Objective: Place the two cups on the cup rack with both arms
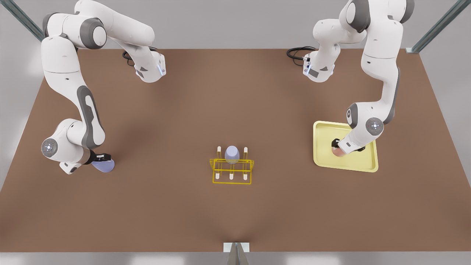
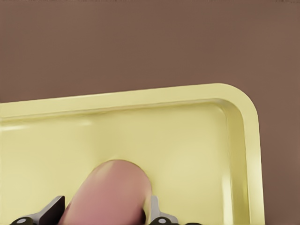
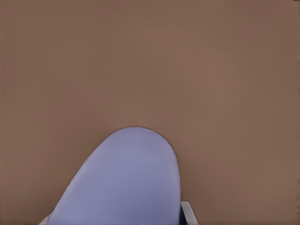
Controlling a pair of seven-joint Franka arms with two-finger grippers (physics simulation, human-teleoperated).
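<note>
left gripper: clasping the salmon cup over the tray
right gripper: gripping the lavender cup
handling: both are likely feeling light, rigid, slippery; sidewalls are offering the hold

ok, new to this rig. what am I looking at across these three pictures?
Simulator renders of two white Franka arms over a brown table. The front view looks down on everything; the other two come from cameras on the wrists.

The left end effector is at the front view's right, over a pale-yellow tray, its fingers around a pink cup.

The right end effector is at the front view's left, around a lavender cup.

Mid-table, a yellow wire rack already carries another lavender cup.
</note>
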